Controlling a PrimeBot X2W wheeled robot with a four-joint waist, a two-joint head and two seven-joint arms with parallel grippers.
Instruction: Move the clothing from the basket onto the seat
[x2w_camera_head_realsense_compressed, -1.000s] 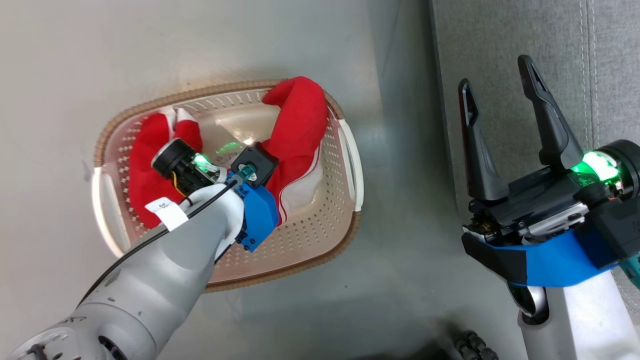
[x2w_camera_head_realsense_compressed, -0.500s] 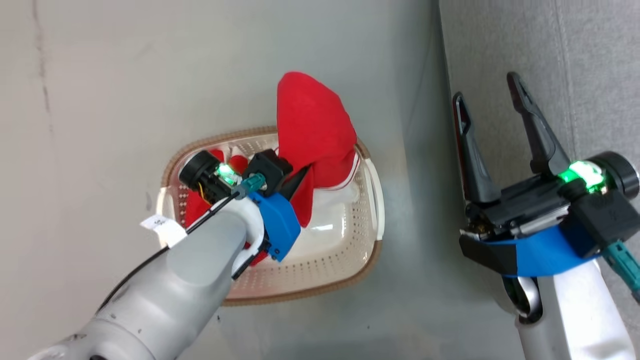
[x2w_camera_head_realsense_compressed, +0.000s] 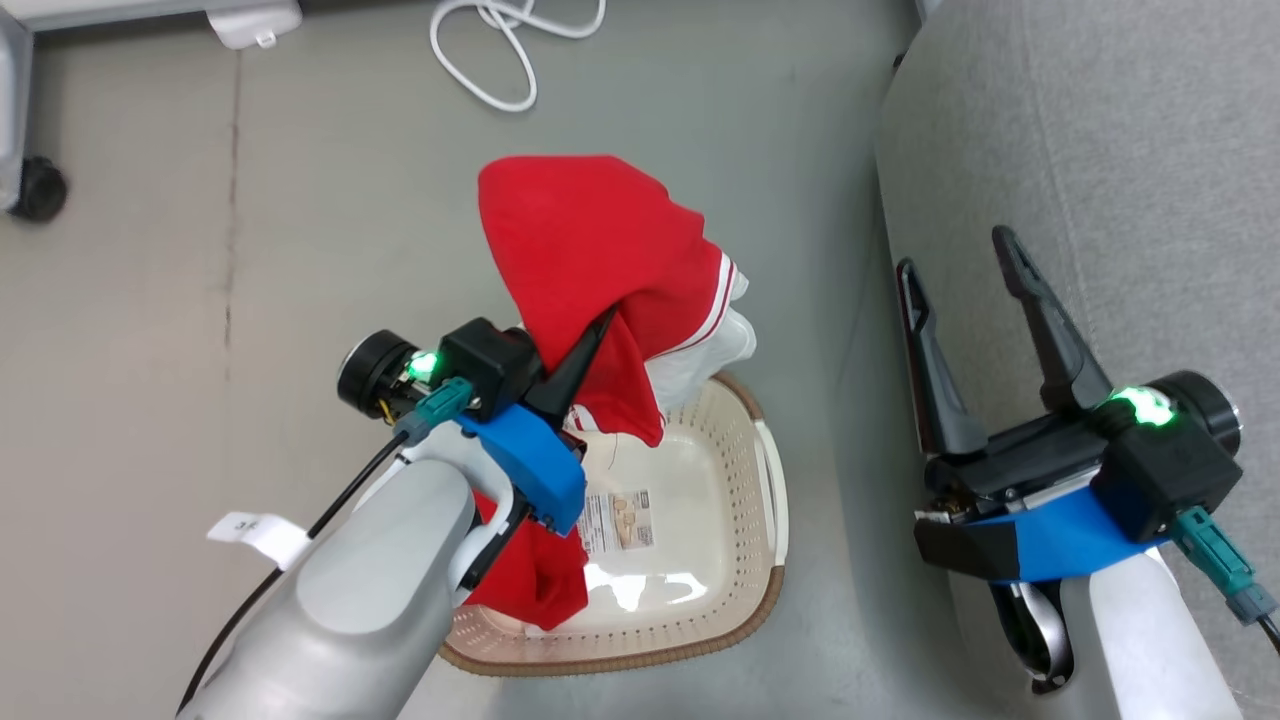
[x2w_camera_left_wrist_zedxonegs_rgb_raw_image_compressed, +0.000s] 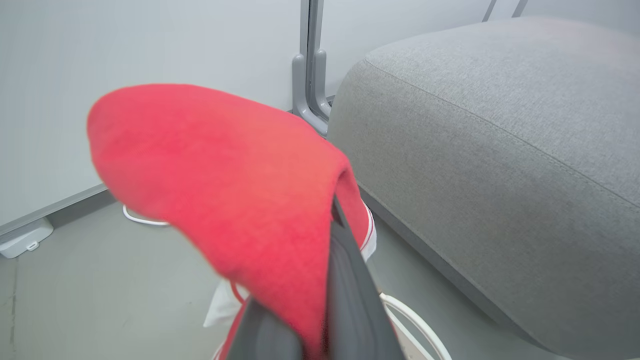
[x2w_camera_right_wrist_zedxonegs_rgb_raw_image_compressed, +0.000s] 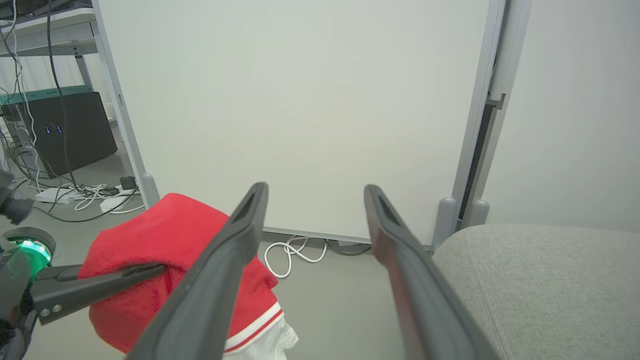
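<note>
the grey seat (x2w_camera_head_realsense_compressed: 1100, 150) is the biggest thing here and stands to the right of the basket (x2w_camera_head_realsense_compressed: 640, 662), near it but apart, with a strip of grey floor (x2w_camera_head_realsense_compressed: 300, 250) between them. the basket sits on that floor, cream with holes in its sides and a brown rim, its bottom mostly bare. the clothing (x2w_camera_head_realsense_compressed: 590, 240) is red with white trim and stripes, and it is held up over the far end of the basket, off the seat, its white edge hanging close to the basket's far right rim. more red cloth (x2w_camera_head_realsense_compressed: 530, 585) lies in the basket's left side beneath the left forearm; i cannot tell whether it is the same garment. the left gripper (x2w_camera_head_realsense_compressed: 605, 320) is above the basket's left half, its two dark fingers pressed together and pinching the clothing, which drapes over their tips. the right gripper (x2w_camera_head_realsense_compressed: 953, 250) is right of the basket, over the seat's edge, fingers spread wide and holding nothing. a white cable (x2w_camera_head_realsense_compressed: 500, 60) lies looped on the floor well beyond the basket. a paper label (x2w_camera_head_realsense_compressed: 615, 520) lies on the basket's bottom.
</note>
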